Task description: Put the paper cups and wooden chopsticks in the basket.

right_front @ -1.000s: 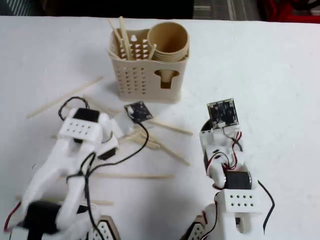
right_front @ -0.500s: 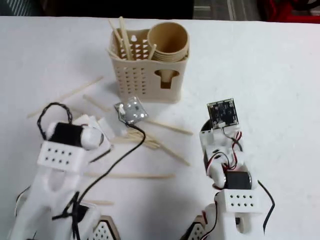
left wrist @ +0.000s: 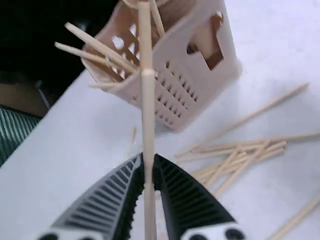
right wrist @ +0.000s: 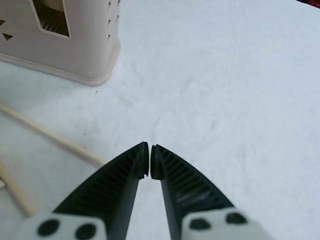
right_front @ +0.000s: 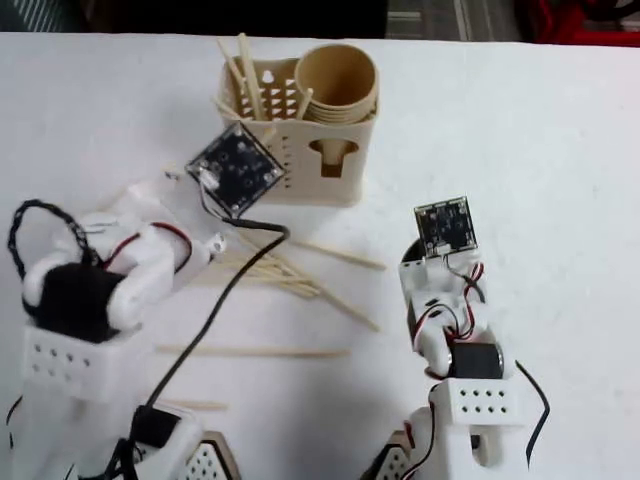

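- White table [right_front: 560,150] holds the basket [right_front: 300,185] at upper centre, paper cups [right_front: 338,75] inside, loose chopsticks [right_front: 345,256] below it.
- Left gripper [left wrist: 148,163] pinches one chopstick [left wrist: 145,100] beside the basket.
- Right gripper [right wrist: 149,160], lower right: jaws closed, empty.

This looks like a robotics lab bench. A plain white tabletop [right_front: 560,150] carries two white plastic arms [right_front: 470,395], each with a bare square circuit board [right_front: 445,225] and a loose black cable [right_front: 237,273] left exposed. Beyond the left gripper [left wrist: 148,167], past the table's far edge, lies a dark room [left wrist: 30,30].
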Robot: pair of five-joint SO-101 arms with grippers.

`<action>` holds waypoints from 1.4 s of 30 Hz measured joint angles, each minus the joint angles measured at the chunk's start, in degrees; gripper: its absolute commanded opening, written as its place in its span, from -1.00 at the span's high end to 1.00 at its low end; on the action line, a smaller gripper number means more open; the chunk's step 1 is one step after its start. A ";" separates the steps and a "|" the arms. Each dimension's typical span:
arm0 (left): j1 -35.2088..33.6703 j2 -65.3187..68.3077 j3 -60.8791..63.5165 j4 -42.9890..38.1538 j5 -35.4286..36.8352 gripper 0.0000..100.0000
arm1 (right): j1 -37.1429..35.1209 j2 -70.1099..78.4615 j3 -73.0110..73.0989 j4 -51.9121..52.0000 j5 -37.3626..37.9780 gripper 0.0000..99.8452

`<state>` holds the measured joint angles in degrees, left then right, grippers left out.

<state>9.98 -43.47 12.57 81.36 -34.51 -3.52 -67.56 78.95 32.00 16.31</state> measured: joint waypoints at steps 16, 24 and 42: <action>6.68 3.34 -3.52 -27.78 6.68 0.96 | 0.00 0.00 0.00 0.00 0.00 0.96; 6.95 13.27 -3.52 -45.19 11.96 0.96 | 0.00 0.00 0.00 0.00 0.00 0.96; 7.03 34.11 -18.64 -50.81 15.82 0.96 | 0.00 0.00 0.00 0.00 0.00 0.96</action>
<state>17.01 -9.36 -6.07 30.55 -18.68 -3.52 -67.56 78.95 32.00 16.31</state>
